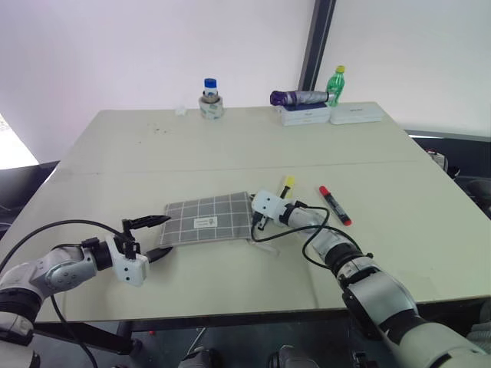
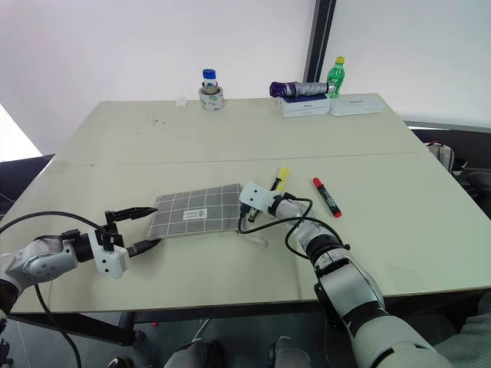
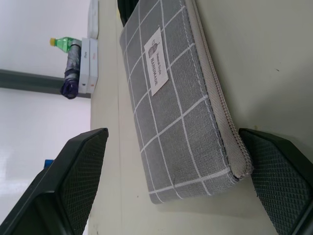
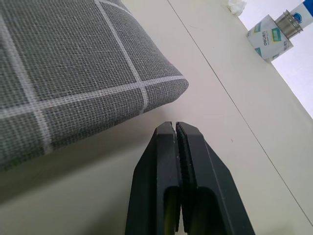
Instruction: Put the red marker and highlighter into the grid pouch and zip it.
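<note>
1. Head camera, both eyes: the grid pouch [image 1: 209, 221] lies flat near the front of the pale table [image 1: 230, 146], white label up. The left gripper [image 1: 156, 238] hovers at the pouch's left end with its two black fingers spread wide, one above and one below that end. The right gripper [image 1: 259, 223] sits at the pouch's right edge, fingers pressed together. The highlighter [image 1: 287, 185] lies on the table just behind the right gripper, and the red marker [image 1: 334, 205] lies to its right, apart from the pouch. Along the far edge stand a blue-capped jar [image 1: 211, 100], a folded purple umbrella [image 1: 299, 97] on white boxes [image 1: 330, 115], and a green bottle [image 1: 336, 84].

2. Left wrist camera: the pouch [image 3: 176, 107] lies between the two spread fingers [image 3: 73, 186], its zipper edge running toward one of them; that one's pad is against the pouch's corner, the other is clear of it. The umbrella, boxes and green bottle show beyond.

3. Right wrist camera: the two fingers [image 4: 166, 181] are shut flat against each other with nothing between them, their tips just short of a rounded corner of the pouch [image 4: 73, 83]. The jar stands far off on the table.
</note>
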Controlling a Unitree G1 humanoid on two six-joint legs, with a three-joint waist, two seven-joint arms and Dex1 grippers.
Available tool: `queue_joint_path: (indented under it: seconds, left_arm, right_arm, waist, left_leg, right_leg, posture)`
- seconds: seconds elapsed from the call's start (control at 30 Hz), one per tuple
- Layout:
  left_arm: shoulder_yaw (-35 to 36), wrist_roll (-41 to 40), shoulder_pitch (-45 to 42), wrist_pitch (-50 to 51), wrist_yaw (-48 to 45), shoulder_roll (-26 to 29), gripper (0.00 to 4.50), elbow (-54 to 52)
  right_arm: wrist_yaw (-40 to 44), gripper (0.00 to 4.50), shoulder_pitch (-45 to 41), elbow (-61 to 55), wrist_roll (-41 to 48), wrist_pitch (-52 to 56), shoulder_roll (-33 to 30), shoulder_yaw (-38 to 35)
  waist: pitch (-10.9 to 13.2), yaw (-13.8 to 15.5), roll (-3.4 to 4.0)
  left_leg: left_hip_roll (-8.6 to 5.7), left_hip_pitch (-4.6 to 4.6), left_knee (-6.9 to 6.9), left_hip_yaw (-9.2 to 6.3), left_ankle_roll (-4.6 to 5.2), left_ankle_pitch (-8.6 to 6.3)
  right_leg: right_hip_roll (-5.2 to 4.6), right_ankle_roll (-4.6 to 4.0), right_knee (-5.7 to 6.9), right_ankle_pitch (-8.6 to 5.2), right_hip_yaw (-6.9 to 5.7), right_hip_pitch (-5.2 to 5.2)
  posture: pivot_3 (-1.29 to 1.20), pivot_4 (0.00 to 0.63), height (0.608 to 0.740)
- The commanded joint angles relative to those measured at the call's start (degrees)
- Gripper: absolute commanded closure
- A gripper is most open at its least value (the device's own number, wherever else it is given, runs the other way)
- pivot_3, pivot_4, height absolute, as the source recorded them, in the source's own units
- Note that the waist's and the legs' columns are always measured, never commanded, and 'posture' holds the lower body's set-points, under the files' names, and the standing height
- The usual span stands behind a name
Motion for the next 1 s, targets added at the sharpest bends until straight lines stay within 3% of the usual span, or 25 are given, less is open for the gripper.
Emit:
queue_joint_path:
  seconds: [0.03, 0.27, 0.53, 0.8, 1.0]
  left_arm:
    - [-1.0, 0.3, 1.1, 1.5, -0.6, 0.4, 0.0, 1.2]
    - [-0.9, -1.3, 1.7, 1.5, -1.1, 0.4, 0.0, -0.2]
    - [-1.2, -2.0, 1.6, 2.2, -1.8, 0.2, 0.0, -1.0]
    - [-0.8, -2.9, 3.0, 3.3, -2.4, 0.4, 0.0, -3.0]
    - [-1.1, -2.3, 2.9, 3.7, -2.1, 0.1, 0.0, -3.2]
  right_arm:
    - [-0.9, 4.39, -2.3, -5.6, 1.1, -2.1, -1.8, -1.4]
    - [6.4, 4.39, -1.7, -15.9, 7.2, -0.6, 1.5, -2.6]
    - [14.4, 4.39, 2.2, -19.5, 7.4, 2.3, 10.7, 4.0]
    - [16.6, 4.39, 6.5, -19.5, -0.4, -0.5, 3.6, 10.4]
    - [20.0, 4.39, 8.4, -21.4, -0.2, -2.2, -2.0, 10.4]
  waist:
    - [0.0, 0.0, 0.0]
    - [0.0, -0.1, 0.0]
    - [0.0, 0.1, -0.04]
    - [0.0, 0.1, -0.07]
    - [-0.1, 0.2, -0.08]
  left_leg:
    - [0.0, 0.0, 0.0, 0.0, 0.0, 0.0]
    - [0.01, 0.0, -0.01, -0.02, -0.02, 0.01]
    - [0.01, -0.02, 0.02, -0.01, -0.02, 0.01]
    - [0.0, -0.03, 0.04, -0.06, -0.02, 0.01]
    - [0.0, 0.0, 0.06, -0.07, -0.02, 0.01]
  right_leg:
    - [-0.01, 0.0, 0.0, 0.0, 0.0, -0.01]
    - [0.02, 0.0, 0.03, 0.0, 0.01, -0.02]
    - [0.03, 0.0, 0.02, 0.0, 0.01, -0.03]
    - [0.01, -0.01, 0.03, 0.0, 0.01, -0.05]
    - [0.01, -0.01, 0.05, 0.0, 0.01, -0.01]
  posture:
    - [0.0, 0.15, 0.74]
    - [0.0, 0.15, 0.74]
    - [0.0, 0.15, 0.74]
    - [0.0, 0.15, 0.74]
    - [0.0, 0.15, 0.74]
